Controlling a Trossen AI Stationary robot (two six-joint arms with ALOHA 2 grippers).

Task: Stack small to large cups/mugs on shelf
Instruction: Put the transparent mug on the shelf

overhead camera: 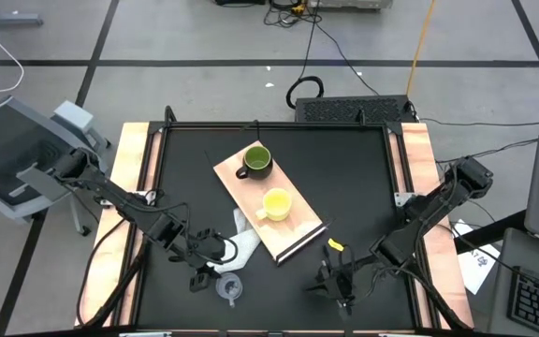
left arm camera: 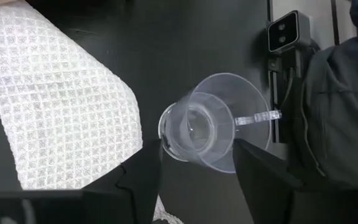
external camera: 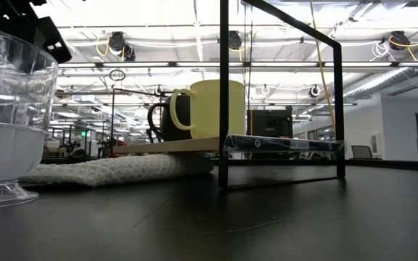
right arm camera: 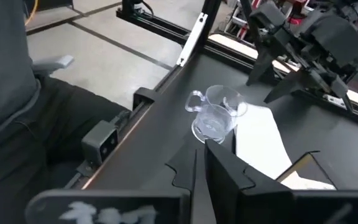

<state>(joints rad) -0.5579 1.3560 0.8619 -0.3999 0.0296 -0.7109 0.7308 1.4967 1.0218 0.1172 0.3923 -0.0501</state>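
Both arms are dark, jointed links trailing black cables; the left gripper has broad matte-black fingers, the right gripper has black angular fingers with notched edges

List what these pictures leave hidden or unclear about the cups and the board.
- Green mug: low view, mostly hidden behind the yellow mug.
- Clear cup: low view, cut off by the left edge.
- Board: high view, whether its near end rests on the white cloth cannot be told.
- Left gripper: whether it touches the clear cup is unclear.
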